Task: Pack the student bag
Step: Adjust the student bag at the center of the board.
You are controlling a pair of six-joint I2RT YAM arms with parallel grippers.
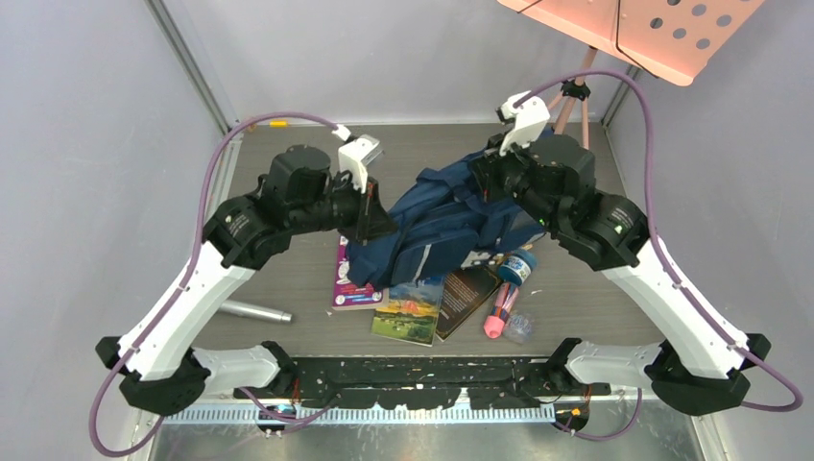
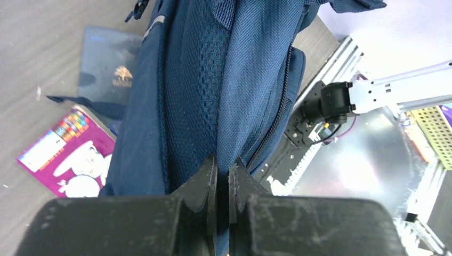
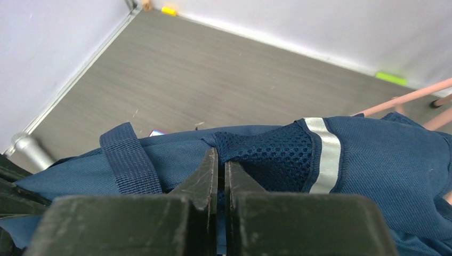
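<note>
The student bag (image 1: 437, 226), navy with pale reflective stripes, is bunched up mid-table and held between both arms. My left gripper (image 1: 382, 223) is at its left side, shut on a fold of bag fabric; in the left wrist view the fingertips (image 2: 223, 166) pinch navy cloth beside a mesh panel and a zipper of the bag (image 2: 213, 80). At the bag's upper right my right gripper (image 1: 491, 181) is also shut on the fabric. The right wrist view shows the gripper (image 3: 221, 156) nipping the edge of a mesh pocket on the bag (image 3: 373, 160), next to a webbing strap.
In front of the bag lie a purple book (image 1: 353, 280), a landscape-cover book (image 1: 411, 309), a dark book (image 1: 467, 298), a pink marker (image 1: 498, 315) and a blue-capped jar (image 1: 516, 267). A silver cylinder (image 1: 251, 310) lies at left. A pink stand (image 1: 634, 24) stands at back right.
</note>
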